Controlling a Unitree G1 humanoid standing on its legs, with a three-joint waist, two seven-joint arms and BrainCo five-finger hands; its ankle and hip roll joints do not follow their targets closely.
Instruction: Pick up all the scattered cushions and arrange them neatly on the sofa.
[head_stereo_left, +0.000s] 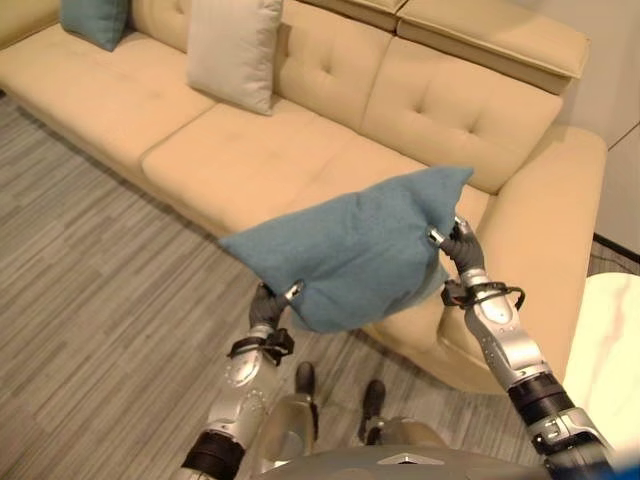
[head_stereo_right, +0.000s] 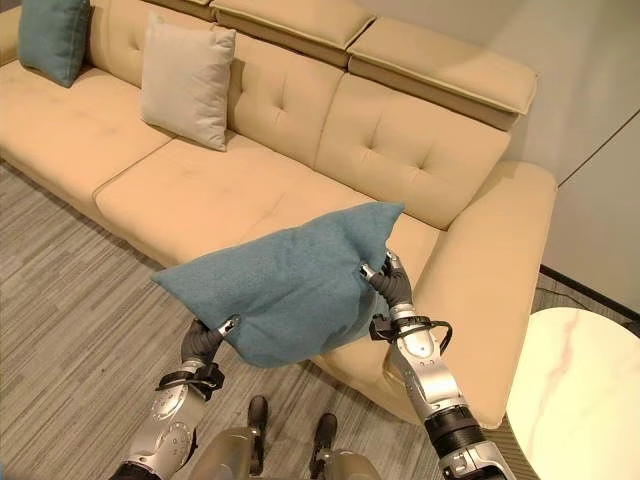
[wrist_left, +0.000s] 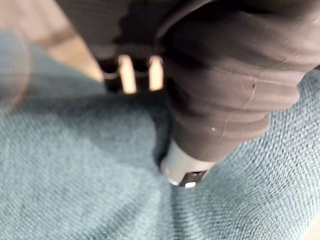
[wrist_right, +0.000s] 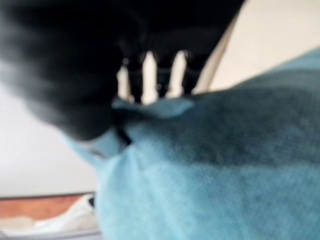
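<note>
Cushion: teal cushion (head_stereo_left: 360, 250) held aloft before the sofa (head_stereo_left: 260, 165).
Left hand (head_stereo_left: 272, 303): clamped on its seven o'clock edge.
Right hand (head_stereo_left: 455, 243): gripping its three o'clock edge.

A tan sofa (head_stereo_right: 260, 190) with tufted back cushions and raised headrests stands on a floor (head_stereo_left: 100, 300) of grey striped planks, its wide armrest (head_stereo_right: 500, 290) at the robot's right. On its seat a beige cushion (head_stereo_right: 185, 82) leans upright against the backrest, and further to the left a teal cushion (head_stereo_right: 52, 38) leans against the backrest too, well apart from the beige one. Beside the armrest, at the lower right, stands a round white marbled worktop (head_stereo_right: 585, 395).
</note>
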